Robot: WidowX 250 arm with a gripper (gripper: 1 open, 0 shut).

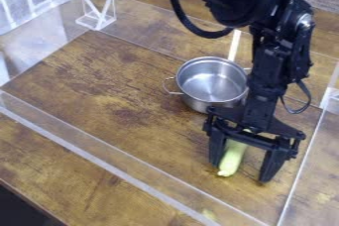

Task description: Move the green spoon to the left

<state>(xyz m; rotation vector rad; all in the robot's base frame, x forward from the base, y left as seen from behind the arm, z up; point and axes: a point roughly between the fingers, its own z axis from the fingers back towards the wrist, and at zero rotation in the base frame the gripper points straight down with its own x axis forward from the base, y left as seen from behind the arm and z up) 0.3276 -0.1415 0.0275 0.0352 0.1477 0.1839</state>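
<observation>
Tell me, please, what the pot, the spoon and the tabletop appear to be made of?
Pot: probably steel, a shiny silver-grey with bright reflections. Green spoon: the visible handle looks like matte yellow-green plastic; its bowl is hidden. Table: wood or wood-look planks, with brown grain and seams.

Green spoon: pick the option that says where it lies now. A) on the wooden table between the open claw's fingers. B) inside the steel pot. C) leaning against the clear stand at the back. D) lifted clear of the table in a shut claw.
A: the green spoon lies on the wooden table, with the open claw straddling it.
</observation>
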